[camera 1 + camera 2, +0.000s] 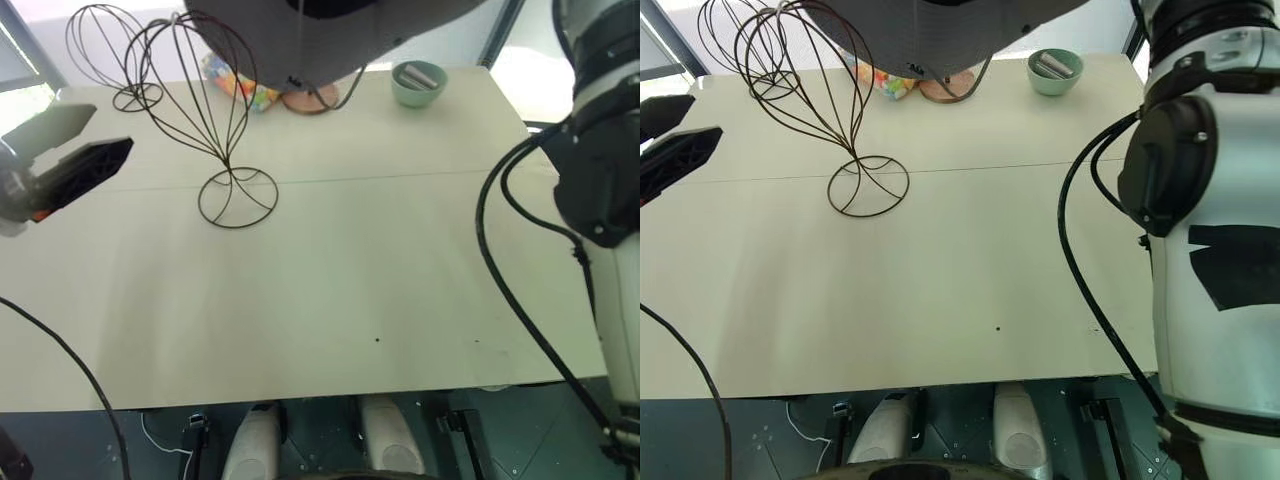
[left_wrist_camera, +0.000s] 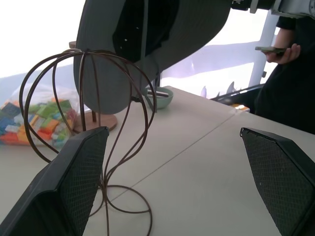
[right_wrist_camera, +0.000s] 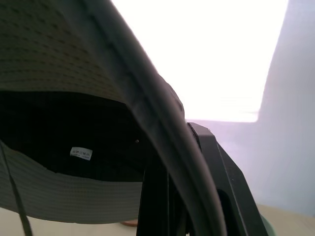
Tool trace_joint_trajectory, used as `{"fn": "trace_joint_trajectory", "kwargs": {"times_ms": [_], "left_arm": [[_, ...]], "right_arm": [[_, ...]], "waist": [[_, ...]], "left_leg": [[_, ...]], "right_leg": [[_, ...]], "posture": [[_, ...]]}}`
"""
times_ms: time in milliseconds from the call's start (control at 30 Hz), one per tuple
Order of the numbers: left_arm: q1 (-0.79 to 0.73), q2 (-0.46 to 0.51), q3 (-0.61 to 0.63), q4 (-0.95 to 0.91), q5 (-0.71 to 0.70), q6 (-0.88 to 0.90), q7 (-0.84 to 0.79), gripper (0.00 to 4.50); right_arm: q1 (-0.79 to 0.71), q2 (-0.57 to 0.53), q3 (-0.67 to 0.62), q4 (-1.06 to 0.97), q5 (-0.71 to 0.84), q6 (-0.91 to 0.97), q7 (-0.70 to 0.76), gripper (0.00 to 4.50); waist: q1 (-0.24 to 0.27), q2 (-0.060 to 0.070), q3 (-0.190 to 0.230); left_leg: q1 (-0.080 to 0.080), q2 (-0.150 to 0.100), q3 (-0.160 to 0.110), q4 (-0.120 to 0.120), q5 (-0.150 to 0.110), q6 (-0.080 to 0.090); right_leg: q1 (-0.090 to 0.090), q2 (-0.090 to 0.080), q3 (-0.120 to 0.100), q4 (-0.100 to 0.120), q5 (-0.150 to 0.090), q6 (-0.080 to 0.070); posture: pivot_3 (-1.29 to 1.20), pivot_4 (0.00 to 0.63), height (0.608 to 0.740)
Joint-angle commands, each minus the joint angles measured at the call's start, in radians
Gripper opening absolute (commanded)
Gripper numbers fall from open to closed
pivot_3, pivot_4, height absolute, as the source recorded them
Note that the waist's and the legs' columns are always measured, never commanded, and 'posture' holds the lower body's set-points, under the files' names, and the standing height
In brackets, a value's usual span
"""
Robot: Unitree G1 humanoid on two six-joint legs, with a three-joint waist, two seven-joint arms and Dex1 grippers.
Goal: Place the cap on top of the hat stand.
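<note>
The grey cap (image 1: 300, 40) hangs in the air over the back of the table, its hollow underside showing in the left wrist view as cap (image 2: 162, 34). My right gripper (image 3: 182, 196) is shut on its brim. The hat stand (image 1: 200, 90), a tall dark wire cage on a round loop base, stands at the table's back left; the cap sits just above and to the right of its top. At the table's left edge my left gripper (image 1: 112, 127) is open and holds nothing, and it points at the stand (image 2: 88, 98).
A smaller wire stand (image 1: 105, 50) is behind the hat stand. A bag of coloured blocks (image 1: 235, 82), a round wooden base (image 1: 310, 98) and a mint bowl (image 1: 418, 82) line the far edge. A person (image 2: 283, 83) with a phone stands beyond the table.
</note>
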Motion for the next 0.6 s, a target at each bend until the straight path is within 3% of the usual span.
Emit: {"fn": "trace_joint_trajectory", "kwargs": {"times_ms": [33, 600], "left_arm": [[0.019, 0.007, 0.073, -0.038, -0.032, -0.005, 0.019, 4.5], [0.102, 0.012, 0.124, -0.091, -0.083, -0.014, 0.078, 4.5]], "right_arm": [[-0.075, 0.012, -0.034, -0.018, 0.026, -0.052, -0.019, 0.03], [-0.057, 0.024, -0.046, 0.011, -0.004, -0.126, -0.138, 0.03]], "waist": [[0.001, 0.0, 0.0], [0.001, 0.0, 0.0]], "left_leg": [[0.0, 0.0, 0.0, 0.0, 0.0, 0.0], [0.0, 0.0, 0.0, 0.001, 0.0, 0.0]], "right_leg": [[0.0, 0.0, 0.0, 0.0, 0.0, 0.0], [0.0, 0.0, 0.0, 0.001, 0.0, 0.0]], "posture": [[0.0, 0.15, 0.74], [0.0, 0.15, 0.74]]}}
